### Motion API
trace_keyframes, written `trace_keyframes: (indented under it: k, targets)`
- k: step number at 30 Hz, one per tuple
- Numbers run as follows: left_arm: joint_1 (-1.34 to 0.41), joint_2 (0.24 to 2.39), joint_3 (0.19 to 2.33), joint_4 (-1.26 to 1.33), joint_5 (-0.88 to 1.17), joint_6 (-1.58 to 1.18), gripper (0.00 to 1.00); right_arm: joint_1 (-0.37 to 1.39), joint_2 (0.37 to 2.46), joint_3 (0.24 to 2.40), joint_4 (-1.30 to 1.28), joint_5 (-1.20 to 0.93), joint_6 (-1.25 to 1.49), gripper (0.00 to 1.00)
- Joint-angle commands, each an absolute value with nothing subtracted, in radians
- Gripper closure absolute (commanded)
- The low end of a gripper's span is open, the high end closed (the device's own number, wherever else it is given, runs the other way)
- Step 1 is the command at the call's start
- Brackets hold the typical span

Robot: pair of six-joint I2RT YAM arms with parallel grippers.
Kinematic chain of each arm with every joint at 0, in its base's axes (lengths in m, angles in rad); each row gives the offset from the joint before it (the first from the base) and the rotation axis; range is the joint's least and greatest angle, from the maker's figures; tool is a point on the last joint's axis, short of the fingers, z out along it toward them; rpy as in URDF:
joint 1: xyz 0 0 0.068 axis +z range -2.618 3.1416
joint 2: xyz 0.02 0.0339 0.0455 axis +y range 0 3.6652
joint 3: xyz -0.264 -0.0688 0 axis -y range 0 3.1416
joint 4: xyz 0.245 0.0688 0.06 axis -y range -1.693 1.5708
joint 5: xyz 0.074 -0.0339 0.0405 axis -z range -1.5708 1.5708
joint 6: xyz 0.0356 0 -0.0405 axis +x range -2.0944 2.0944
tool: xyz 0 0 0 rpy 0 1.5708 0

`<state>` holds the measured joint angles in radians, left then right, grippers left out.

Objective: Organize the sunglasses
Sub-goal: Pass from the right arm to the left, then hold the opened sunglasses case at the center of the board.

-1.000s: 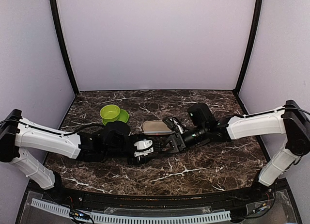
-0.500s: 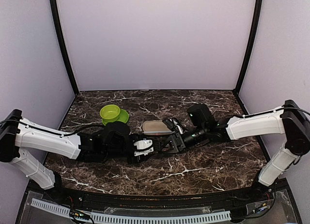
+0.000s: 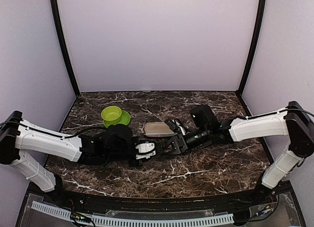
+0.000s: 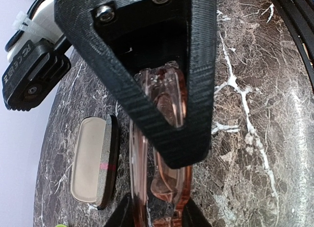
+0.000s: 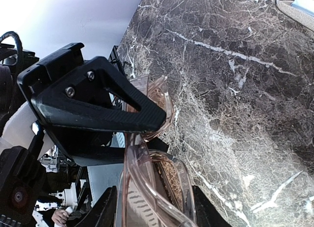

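The sunglasses (image 3: 161, 148), a clear pink folded frame, hang just above the marble table (image 3: 206, 173) at its middle, between my two grippers. My left gripper (image 3: 148, 151) comes in from the left. In the left wrist view its fingers (image 4: 120, 216) press both sides of the sunglasses (image 4: 167, 138), so the left gripper (image 4: 157, 213) is shut on them. My right gripper (image 3: 172, 145) comes in from the right. In the right wrist view the right gripper (image 5: 152, 207) is shut on the other end of the sunglasses (image 5: 147, 187).
A glasses case (image 3: 158, 128) with a beige lid lies flat just behind the grippers; it also shows as the case (image 4: 91, 160) in the left wrist view. A green bowl (image 3: 114, 115) stands at the back left. Walls enclose the table on three sides.
The left gripper's jaws have closed in onto the sunglasses. Both grippers and the sunglasses have stayed nearly in place. The right gripper's hold is unchanged.
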<state>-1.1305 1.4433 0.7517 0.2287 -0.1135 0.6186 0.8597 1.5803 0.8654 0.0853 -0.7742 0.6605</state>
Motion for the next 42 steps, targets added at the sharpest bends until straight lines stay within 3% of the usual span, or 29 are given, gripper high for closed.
trace_keyframes:
  k: [1,6,18,32,42]
  targets:
    - [-1.133,1.443,0.755,0.209,-0.120,0.621,0.74,0.856,1.586,0.856,0.131,-0.791,0.663,0.66]
    - [-1.133,1.452,0.765,0.198,-0.127,0.611,0.78,0.856,1.586,0.855,0.120,-0.784,0.659,0.59]
    - [-1.132,1.440,0.749,0.190,-0.149,0.569,0.78,0.854,1.560,0.869,0.037,-0.743,0.602,0.28]
    - [-1.082,1.378,0.738,0.097,-0.202,0.437,0.79,0.673,1.441,0.815,-0.028,-0.507,0.587,0.24]
    - [-1.058,1.335,0.735,0.079,-0.207,0.384,0.80,0.635,1.701,0.995,-0.027,-0.265,0.588,0.31]
